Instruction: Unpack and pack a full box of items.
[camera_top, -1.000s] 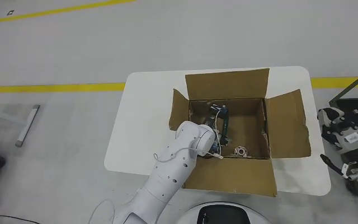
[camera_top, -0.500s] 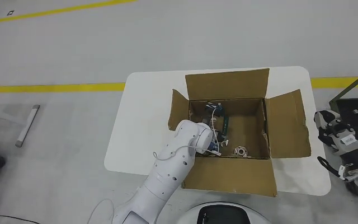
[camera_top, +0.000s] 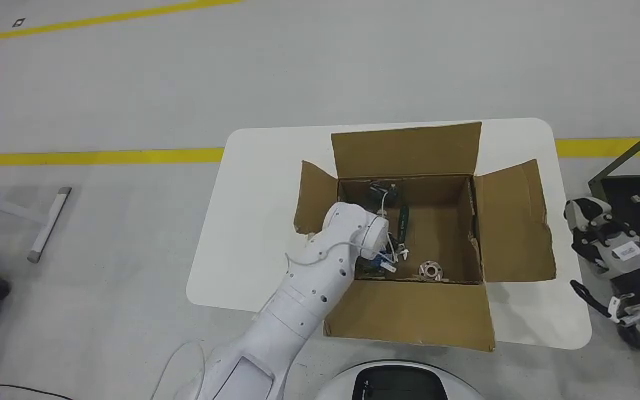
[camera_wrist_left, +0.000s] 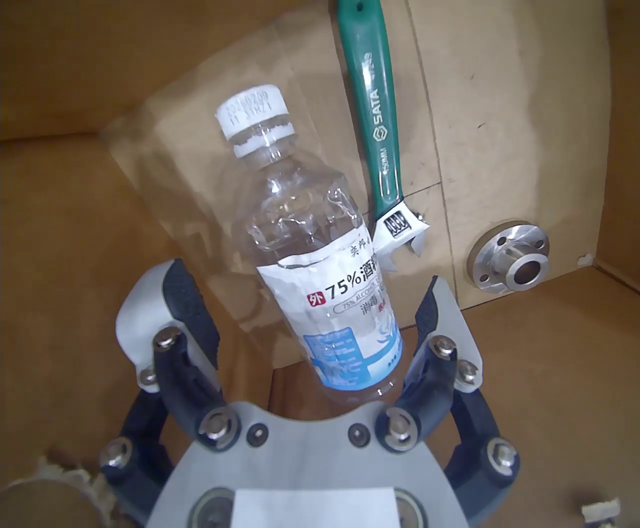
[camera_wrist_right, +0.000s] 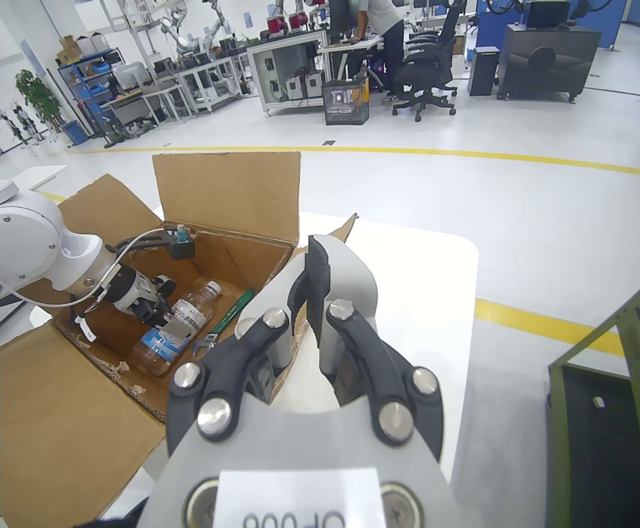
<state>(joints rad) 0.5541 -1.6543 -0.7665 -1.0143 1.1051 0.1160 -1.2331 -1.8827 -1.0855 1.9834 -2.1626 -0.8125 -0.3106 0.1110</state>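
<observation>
The tabletop (camera_top: 255, 200) is the biggest thing here. It has lots of bare room on my left side of the box and just a thin strip on my right. The box (camera_top: 405, 150) sits on it with its flaps folded out, so the way up and out is open. Its walls stand close around my left jaws, though, so I have little room to go sideways down there. I think the unpacking is far from done, because three things lie on the box floor, and packing them back in comes after that. The bottle (camera_wrist_left: 320, 280) lies on its side in the left half of the box, with its cap toward the far wall. My left jaws are spread wide, one on each side of its lower end, and they are not pinching it yet. The wrench (camera_wrist_left: 372, 100) lies just beside the bottle, and I cannot tell if they touch, so a lift could bump it. The little metal ring (camera_wrist_left: 510, 262) rests apart, near the front wall. My right jaws are pressed together on nothing, out past the right edge, well apart from the box.
</observation>
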